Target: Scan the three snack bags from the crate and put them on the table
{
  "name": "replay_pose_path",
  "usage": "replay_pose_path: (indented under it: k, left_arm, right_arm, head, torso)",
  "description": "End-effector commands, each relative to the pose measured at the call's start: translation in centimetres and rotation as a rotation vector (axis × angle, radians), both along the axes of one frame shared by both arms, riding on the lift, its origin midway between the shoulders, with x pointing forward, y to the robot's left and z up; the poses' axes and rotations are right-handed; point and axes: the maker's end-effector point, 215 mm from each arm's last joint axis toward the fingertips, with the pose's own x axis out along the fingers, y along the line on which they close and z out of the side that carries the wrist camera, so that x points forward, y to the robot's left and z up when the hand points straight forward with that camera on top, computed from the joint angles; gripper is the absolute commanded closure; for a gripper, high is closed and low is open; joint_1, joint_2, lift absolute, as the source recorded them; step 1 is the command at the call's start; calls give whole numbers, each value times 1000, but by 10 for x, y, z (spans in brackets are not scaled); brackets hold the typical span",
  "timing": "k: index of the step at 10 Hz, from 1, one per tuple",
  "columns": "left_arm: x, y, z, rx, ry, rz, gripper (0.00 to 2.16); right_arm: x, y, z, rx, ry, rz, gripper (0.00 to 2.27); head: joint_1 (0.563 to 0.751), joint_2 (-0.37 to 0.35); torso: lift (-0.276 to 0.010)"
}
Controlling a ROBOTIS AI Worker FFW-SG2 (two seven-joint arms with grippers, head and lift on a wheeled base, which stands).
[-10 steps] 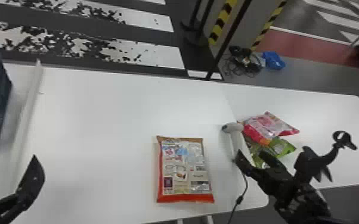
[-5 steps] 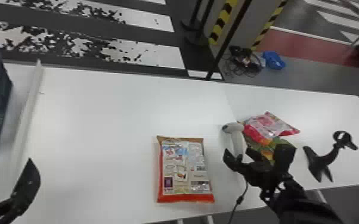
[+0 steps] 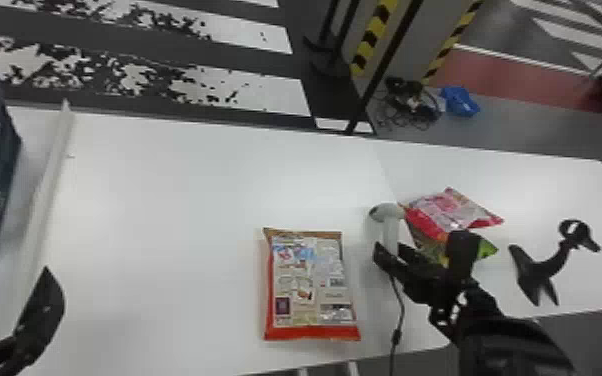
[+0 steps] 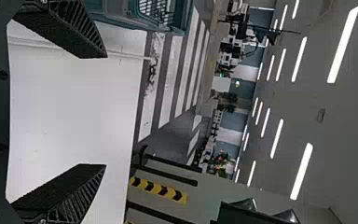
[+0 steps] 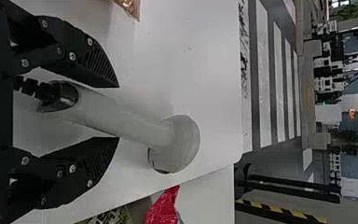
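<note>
The snack bag (image 3: 310, 287) lies flat on the table (image 3: 190, 200), left of the scanner (image 3: 390, 230); its upper face bears printed panels, its long axis runs near to far, red end nearest. The right gripper (image 3: 389, 246), parted and empty, straddles the scanner's handle. The left gripper (image 3: 7, 274) is wide open, empty.
</note>
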Motion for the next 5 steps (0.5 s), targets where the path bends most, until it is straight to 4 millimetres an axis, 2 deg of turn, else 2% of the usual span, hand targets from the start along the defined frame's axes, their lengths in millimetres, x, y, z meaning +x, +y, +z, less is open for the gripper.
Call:
replay_pose_path:
  k: [1, 3, 4, 5]
  left_arm:
    - [0, -1, -1, -1, 1, -3, 19]
    - [0, -1, 0, -2, -7, -7, 19]
    - [-1, 0, -1, -2, -12, -5, 19]
    - [1, -2, -2, -5, -13, -10, 19]
  right_arm:
    - [-2, -4, -2, -9, 0, -7, 2047]
    - [-12, -10, 0, -22, -20, -34, 2128]
    - [-20, -11, 13, -24, -47, -47, 2128]
    - [-33, -11, 35, -11, -91, -75, 2128]
  head:
    - [695, -350]
    - [695, -350]
    - [695, -350]
    - [695, -350]
  torso:
    - [-94]
    - [-94]
    - [-94]
    - [-94]
